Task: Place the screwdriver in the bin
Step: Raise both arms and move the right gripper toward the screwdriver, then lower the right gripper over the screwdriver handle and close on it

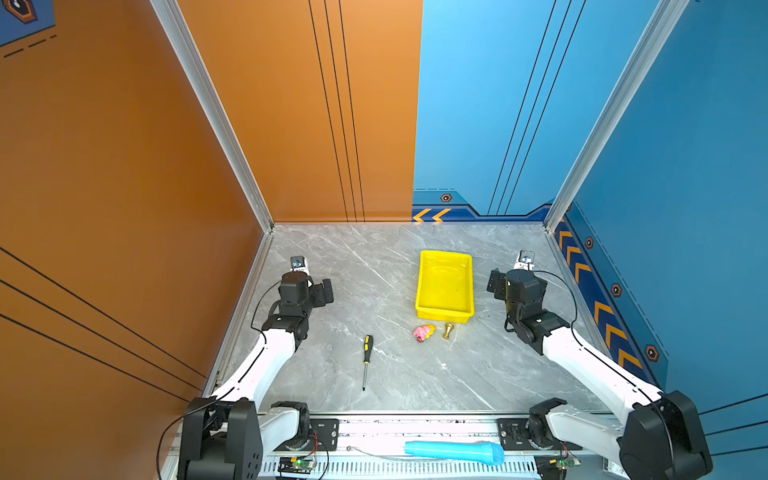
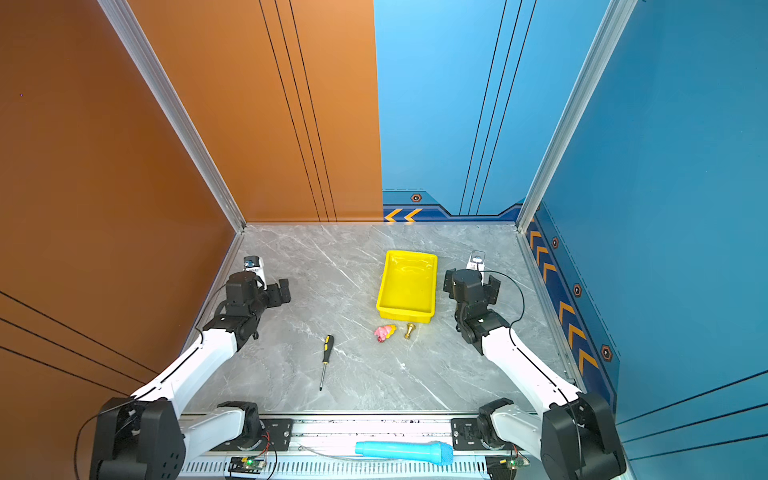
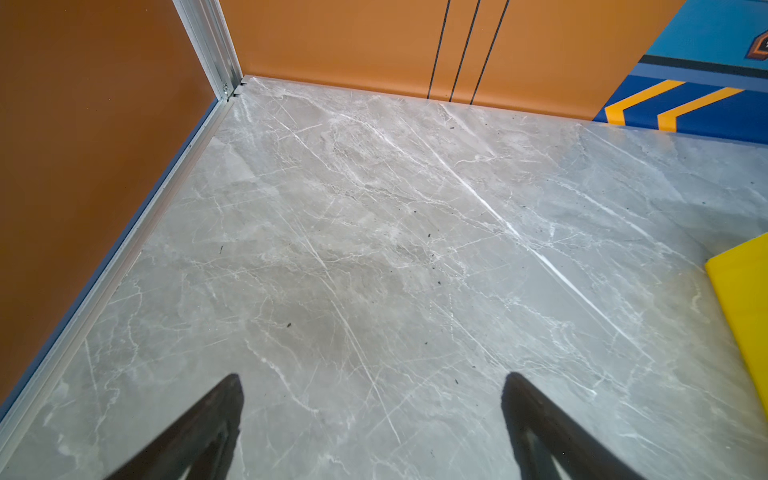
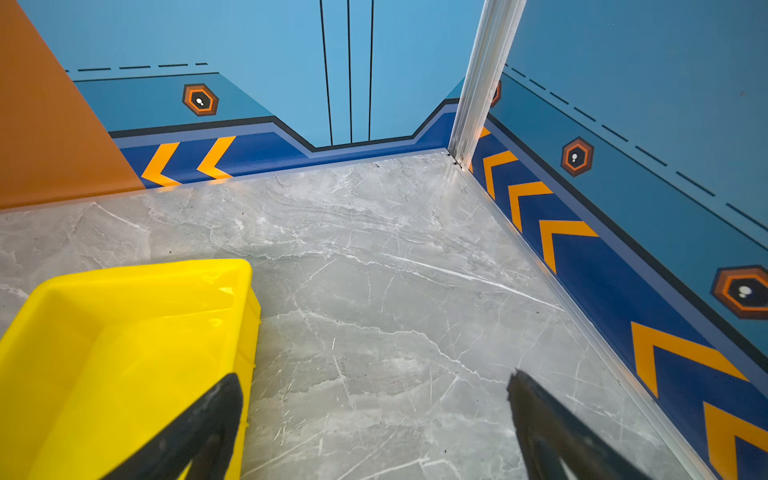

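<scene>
A: Largest items?
B: Grey marble desk (image 1: pixel 374 257); shallow yellow plastic bin (image 1: pixel 444 312), empty, presumably waiting for its load.
A: Smaller?
B: Spread wide and gripping nothing, likely readied: left tool (image 3: pixel 374 375), right tool (image 4: pixel 374 374). Slim black-and-yellow-handled screwdriver (image 1: pixel 366 357) lies flat on the desk, apart from the bin.

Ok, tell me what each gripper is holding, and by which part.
Nothing. The left gripper and right gripper stand open, empty; the screwdriver lies on the table.
</scene>
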`<state>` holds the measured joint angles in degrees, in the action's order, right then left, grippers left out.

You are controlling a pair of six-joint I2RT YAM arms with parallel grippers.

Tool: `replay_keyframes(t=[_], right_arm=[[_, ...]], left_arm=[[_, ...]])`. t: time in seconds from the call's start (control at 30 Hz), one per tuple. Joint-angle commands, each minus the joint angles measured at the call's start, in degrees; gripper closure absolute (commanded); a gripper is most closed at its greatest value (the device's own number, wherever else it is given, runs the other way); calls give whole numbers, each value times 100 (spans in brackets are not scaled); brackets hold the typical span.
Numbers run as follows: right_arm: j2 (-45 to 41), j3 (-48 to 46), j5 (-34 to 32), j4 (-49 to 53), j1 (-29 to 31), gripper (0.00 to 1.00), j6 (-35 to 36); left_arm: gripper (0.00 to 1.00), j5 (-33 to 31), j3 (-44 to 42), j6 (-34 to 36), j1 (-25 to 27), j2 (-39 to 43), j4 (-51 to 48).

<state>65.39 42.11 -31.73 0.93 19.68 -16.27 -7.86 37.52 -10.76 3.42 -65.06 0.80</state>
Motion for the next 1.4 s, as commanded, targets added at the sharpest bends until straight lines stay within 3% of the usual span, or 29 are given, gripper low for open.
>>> replay_keyframes(t=[0.0, 0.17, 0.43, 0.73, 1.1, 1.37], right_arm=[[174, 704, 6, 2382, 211, 0, -1109], [619, 1395, 476, 3610, 884, 0, -1965], [1318, 1862, 1307, 4080, 2162, 0, -3416], [2689, 3097, 2126, 4152, 3294, 0, -3845], [4840, 5126, 3197, 4212, 3980, 1, -3761], [5665, 5504, 3693, 4248, 4197, 4, -3861]], left_arm=[[2, 132, 300, -632, 71, 85, -1496], [2, 354, 447, -924, 121, 131, -2243], [2, 526, 356, -1065, 273, 473, -2686], [2, 837, 205, -1237, 263, 626, -2657], [2, 851, 20, -1490, 14, 916, -2769], [2, 1093, -160, -1686, -389, 1131, -2759]])
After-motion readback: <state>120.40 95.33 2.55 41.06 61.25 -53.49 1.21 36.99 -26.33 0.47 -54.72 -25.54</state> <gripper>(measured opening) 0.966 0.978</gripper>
